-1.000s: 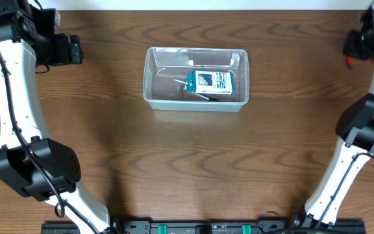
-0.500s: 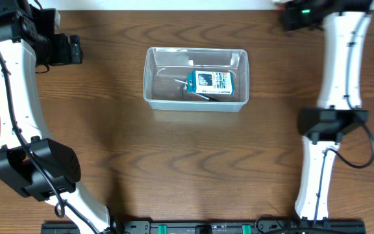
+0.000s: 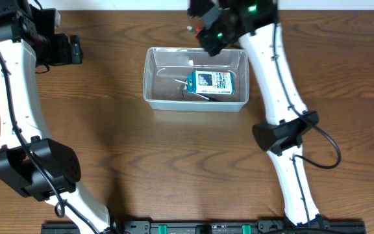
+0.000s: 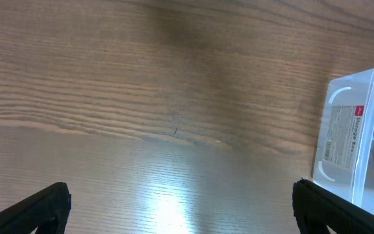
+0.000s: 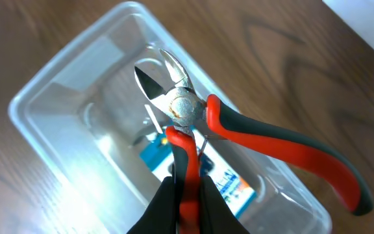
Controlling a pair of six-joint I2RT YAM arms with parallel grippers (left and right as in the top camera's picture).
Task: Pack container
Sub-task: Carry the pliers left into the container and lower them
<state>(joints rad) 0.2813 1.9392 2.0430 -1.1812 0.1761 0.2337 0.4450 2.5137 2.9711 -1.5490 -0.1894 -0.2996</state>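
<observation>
Though overhead barely shows them, wrist view has right claw [image 5: 187,195] gripping pliers [image 5: 190,107].

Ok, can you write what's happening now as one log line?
right gripper: shut on cutters, above tub | left gripper: open, empty, away from tub | tub: small box inside

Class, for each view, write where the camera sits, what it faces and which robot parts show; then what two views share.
Overhead: above the table, looking straight down at the container and blue-and-white box; left arm and right arm show.
Left wrist: on the left arm, facing table and container's end; open left gripper tips show.
Right wrist: on the right arm, looking into the container; right gripper shut on cutters.
Shared: the container.
</observation>
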